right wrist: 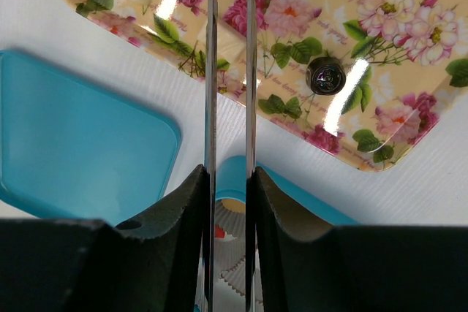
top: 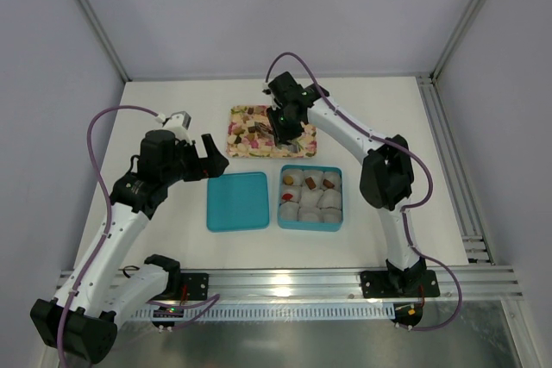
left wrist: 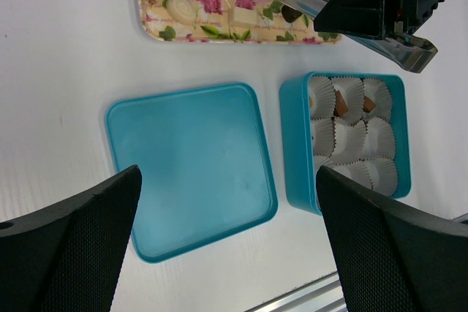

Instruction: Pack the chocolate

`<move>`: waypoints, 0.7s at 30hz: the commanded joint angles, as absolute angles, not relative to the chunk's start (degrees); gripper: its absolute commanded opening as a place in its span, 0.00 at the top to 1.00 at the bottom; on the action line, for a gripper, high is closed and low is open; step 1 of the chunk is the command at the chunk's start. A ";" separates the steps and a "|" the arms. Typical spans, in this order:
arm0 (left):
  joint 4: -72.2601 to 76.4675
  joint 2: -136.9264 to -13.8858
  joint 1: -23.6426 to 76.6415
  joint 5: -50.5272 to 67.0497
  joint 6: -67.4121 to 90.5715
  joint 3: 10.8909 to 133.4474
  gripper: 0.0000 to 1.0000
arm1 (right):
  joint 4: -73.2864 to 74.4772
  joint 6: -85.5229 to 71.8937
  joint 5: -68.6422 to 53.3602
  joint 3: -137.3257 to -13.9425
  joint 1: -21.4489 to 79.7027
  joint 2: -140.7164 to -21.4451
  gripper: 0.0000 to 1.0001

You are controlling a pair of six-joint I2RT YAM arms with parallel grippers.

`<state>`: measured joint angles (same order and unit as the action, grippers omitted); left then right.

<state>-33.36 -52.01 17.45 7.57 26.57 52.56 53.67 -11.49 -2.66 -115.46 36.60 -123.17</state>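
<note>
Left arm (top: 121,221) is bent at the elbow, left pincer (left wrist: 227,180) spread wide, nothing gripped. Right arm (top: 345,131) is stretched forward, right pincer (right wrist: 228,177) clamped on metal tongs (right wrist: 212,71).

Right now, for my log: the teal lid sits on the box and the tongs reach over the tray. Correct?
No. The lid lies beside the open box, as the top view shows; the tongs do reach over the tray.

Metal tongs (right wrist: 212,107) astride, perhaps, cream chocolate (right wrist: 229,45)

Faint cursive lettering is printed between the roses on the flowered tray (right wrist: 351,34); no word of it can be made out. Nothing else is legible.
</note>
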 commanded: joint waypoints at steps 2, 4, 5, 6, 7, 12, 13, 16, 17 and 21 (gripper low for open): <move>-32.61 -51.68 17.31 7.47 26.45 52.47 0.00 | 52.65 -11.51 -1.76 -117.51 36.91 -122.08 0.72; -32.61 -51.68 17.31 7.56 26.45 52.56 0.00 | 52.82 -11.43 -1.76 -117.51 36.91 -120.86 0.73; -32.61 -51.68 17.31 7.56 26.46 52.56 0.00 | 53.00 -11.25 -1.76 -117.51 36.91 -120.41 0.73; -32.61 -51.68 17.31 7.56 26.46 52.56 0.00 | 53.09 -11.25 -1.76 -117.51 36.74 -119.80 0.73; -32.61 -51.59 17.23 7.47 26.46 52.47 0.00 | 53.35 -11.16 -1.76 -117.51 36.65 -119.27 0.73; -32.69 -51.59 17.23 7.47 26.37 52.56 0.00 | 52.91 -11.60 -2.90 -115.15 35.69 -114.18 0.73; -32.61 -51.59 17.31 7.56 26.45 52.56 0.00 | 52.82 -11.60 -3.25 -114.70 35.42 -113.39 0.73; -32.61 -51.42 17.31 7.38 26.45 52.56 0.00 | 52.65 -11.86 -3.43 -112.59 34.98 -110.49 0.73; -32.61 -51.42 17.31 7.47 26.37 52.56 0.00 | 52.56 -11.95 -3.69 -111.89 34.81 -109.09 0.73; -32.61 -51.42 17.31 7.56 26.46 52.56 0.00 | 52.21 -11.95 -3.95 -108.12 34.28 -105.48 0.73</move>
<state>-33.36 -52.01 17.45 7.57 26.55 52.56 53.87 -11.55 -3.18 -110.19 34.74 -110.45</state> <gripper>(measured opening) 0.996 0.306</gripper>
